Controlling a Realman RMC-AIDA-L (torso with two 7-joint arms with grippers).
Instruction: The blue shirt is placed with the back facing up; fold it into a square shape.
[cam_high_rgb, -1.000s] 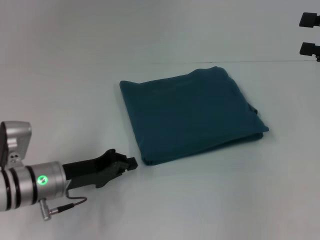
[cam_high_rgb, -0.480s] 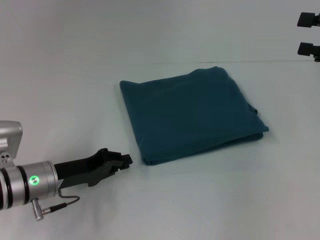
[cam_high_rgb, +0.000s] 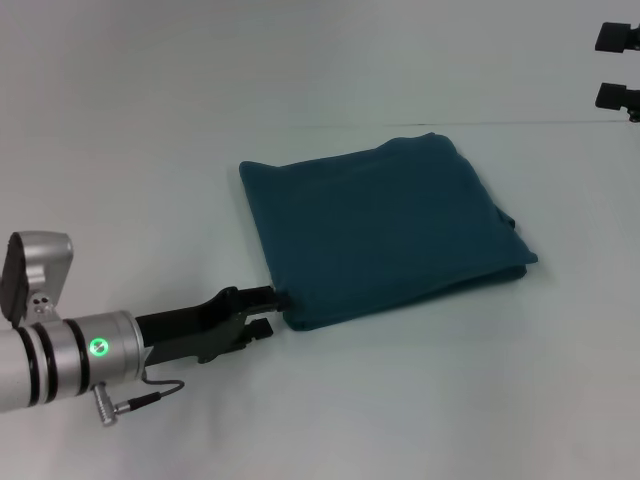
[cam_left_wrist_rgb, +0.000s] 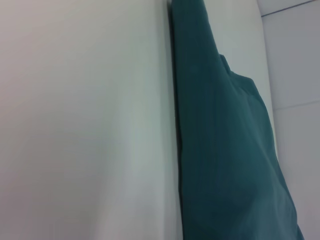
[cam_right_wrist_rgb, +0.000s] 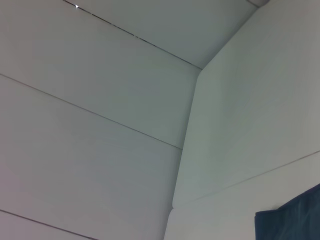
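Already folded into a rough square on the white tabletop (cam_high_rgb: 420, 400) — the blue shirt (cam_high_rgb: 385, 230), plain teal side up, layered edges showing along its near and right sides, a small bump of fabric at the right edge. Lies at the middle of the head view, slightly turned, one corner pointing toward the left arm.

Low at the shirt's near-left corner — the left claw (cam_high_rgb: 275, 312), reaching in from the lower left on its silver wrist with a green light lit. Fingers slightly apart, upper finger (cam_high_rgb: 262, 295) tip touching the fabric edge at that corner, lower finger just under and short of it; nothing clamped as far as can be told. Black fingers lie nearly level with the tabletop.

From the left wrist view, only the folded shirt (cam_left_wrist_rgb: 225, 150) seen edge-on against the pale surface, its stacked layers making a dark seam line; own fingers out of shot.

High at the upper right edge of the head view, well apart from the shirt, the right claw (cam_high_rgb: 618, 66), two black tips spread apart, holding nothing. Right wrist view: white panels and one corner of the shirt (cam_right_wrist_rgb: 292, 220).
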